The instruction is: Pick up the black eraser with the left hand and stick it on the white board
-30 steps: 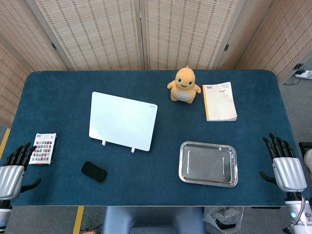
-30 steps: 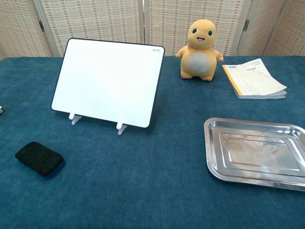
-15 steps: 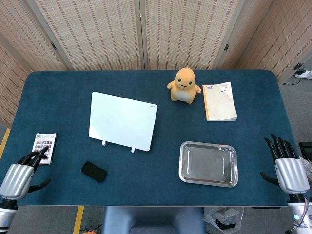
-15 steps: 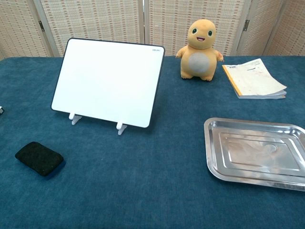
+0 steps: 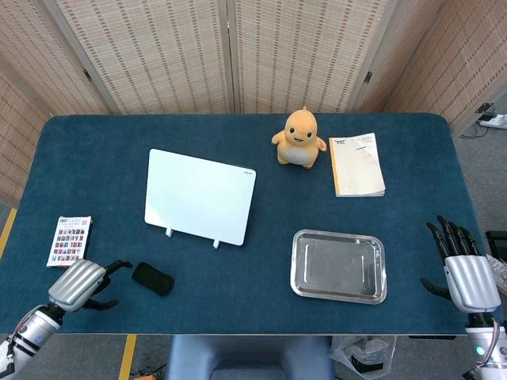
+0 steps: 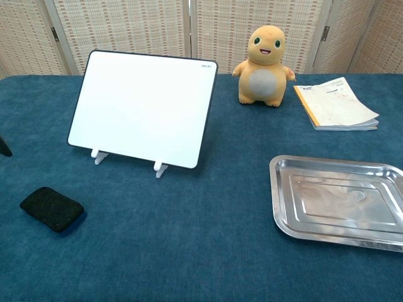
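Observation:
The black eraser (image 5: 152, 279) (image 6: 51, 209) lies flat on the blue table near its front left. Behind it the white board (image 5: 200, 196) (image 6: 143, 108) stands tilted on two small white feet. My left hand (image 5: 80, 284) hovers just left of the eraser with its fingers apart and nothing in them, a small gap between fingertips and eraser. In the chest view only a dark fingertip of it (image 6: 4, 148) shows at the left edge. My right hand (image 5: 466, 273) stays at the table's front right edge, fingers spread, holding nothing.
A metal tray (image 5: 338, 266) (image 6: 340, 202) sits front right. An orange plush toy (image 5: 299, 138) (image 6: 265, 57) and a booklet (image 5: 356, 164) (image 6: 335, 104) lie at the back right. A small card pack (image 5: 70, 241) lies at the left edge, behind my left hand.
My left hand has swung right from beside the card pack to just left of the eraser. The right hand has barely shifted. Eraser and board have not moved.

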`<state>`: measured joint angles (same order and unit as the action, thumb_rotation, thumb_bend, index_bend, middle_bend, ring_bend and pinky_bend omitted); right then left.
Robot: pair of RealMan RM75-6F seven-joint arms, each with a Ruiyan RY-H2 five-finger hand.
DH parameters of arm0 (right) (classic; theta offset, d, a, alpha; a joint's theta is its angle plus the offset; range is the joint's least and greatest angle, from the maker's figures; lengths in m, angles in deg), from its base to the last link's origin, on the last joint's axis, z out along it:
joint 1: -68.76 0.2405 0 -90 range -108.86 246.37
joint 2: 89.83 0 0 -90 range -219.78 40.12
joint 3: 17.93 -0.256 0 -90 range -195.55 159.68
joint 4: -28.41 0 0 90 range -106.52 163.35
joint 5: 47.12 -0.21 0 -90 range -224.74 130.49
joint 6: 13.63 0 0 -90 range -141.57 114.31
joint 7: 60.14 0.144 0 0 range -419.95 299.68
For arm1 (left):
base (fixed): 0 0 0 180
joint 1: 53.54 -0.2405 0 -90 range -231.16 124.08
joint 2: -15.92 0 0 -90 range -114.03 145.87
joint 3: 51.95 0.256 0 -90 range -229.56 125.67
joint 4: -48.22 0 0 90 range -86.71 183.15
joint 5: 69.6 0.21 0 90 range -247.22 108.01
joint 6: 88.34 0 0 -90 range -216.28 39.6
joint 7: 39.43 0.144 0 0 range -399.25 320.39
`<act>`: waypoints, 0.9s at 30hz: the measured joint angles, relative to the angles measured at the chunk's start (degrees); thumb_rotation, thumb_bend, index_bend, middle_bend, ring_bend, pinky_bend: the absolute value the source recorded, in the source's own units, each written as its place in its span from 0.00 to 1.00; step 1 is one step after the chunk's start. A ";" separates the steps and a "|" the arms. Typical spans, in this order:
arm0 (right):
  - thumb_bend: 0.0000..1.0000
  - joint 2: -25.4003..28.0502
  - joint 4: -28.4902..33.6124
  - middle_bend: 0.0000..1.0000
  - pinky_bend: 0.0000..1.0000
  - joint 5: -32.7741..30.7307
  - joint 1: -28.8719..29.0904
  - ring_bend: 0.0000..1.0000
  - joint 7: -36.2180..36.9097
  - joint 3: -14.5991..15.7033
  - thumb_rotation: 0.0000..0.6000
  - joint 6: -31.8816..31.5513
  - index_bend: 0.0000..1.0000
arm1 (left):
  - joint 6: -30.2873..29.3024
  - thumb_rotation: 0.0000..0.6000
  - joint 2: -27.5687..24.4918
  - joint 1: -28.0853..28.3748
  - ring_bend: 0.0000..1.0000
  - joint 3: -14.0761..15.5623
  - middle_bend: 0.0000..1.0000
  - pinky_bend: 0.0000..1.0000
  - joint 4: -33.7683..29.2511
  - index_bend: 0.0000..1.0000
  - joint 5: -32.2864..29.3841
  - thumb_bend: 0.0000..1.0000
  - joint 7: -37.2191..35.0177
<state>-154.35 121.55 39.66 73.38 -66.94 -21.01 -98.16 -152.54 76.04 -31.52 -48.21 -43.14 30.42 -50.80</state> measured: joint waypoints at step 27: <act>0.15 0.29 0.36 0.00 0.09 1.04 0.05 0.00 -0.07 0.84 1.00 0.37 0.00 | 7.41 1.00 13.06 7.05 0.99 -0.77 1.00 1.00 8.42 0.32 -4.83 0.24 11.79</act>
<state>-154.06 121.91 40.70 73.43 -67.01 -20.17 -97.79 -145.13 89.10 -24.47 -48.98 -34.72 25.59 -39.00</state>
